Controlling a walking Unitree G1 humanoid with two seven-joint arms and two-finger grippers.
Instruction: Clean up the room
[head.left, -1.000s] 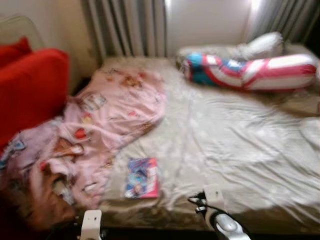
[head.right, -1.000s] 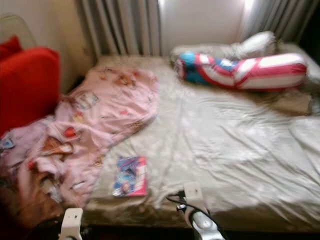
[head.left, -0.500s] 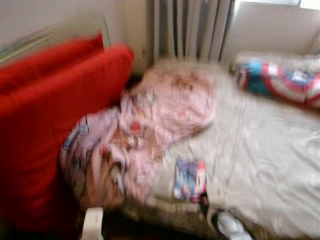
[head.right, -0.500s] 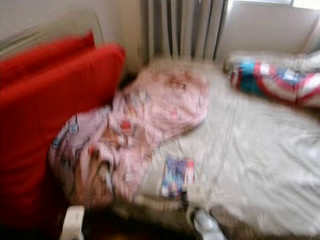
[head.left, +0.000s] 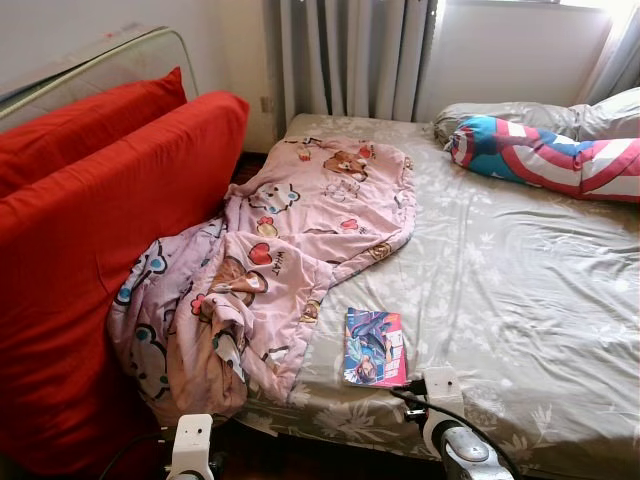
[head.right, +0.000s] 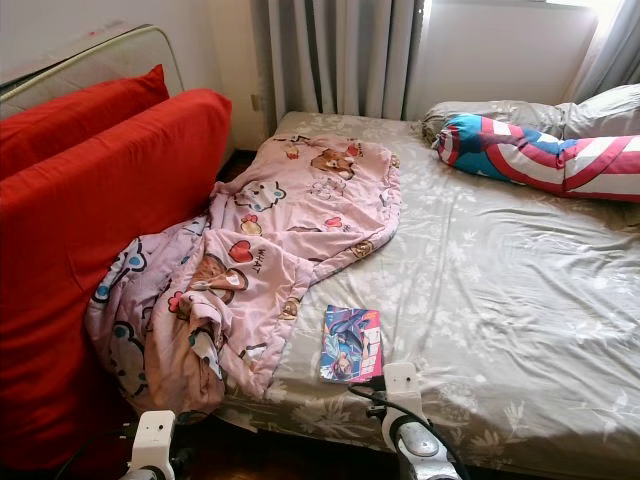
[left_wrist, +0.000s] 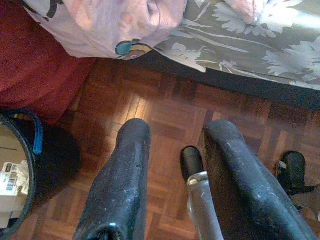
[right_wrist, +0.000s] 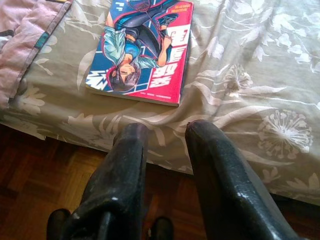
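Book lies just beyond the right jaws (parted, empty)

- Left arm hangs low at the body's left side, its white wrist part just in sight.
- Left tool points down, both black fingers spread with a gap between them, holding nothing.
- Right arm sits low too (cable looped over the wrist).
- Right tool has its fingers parted and empty.
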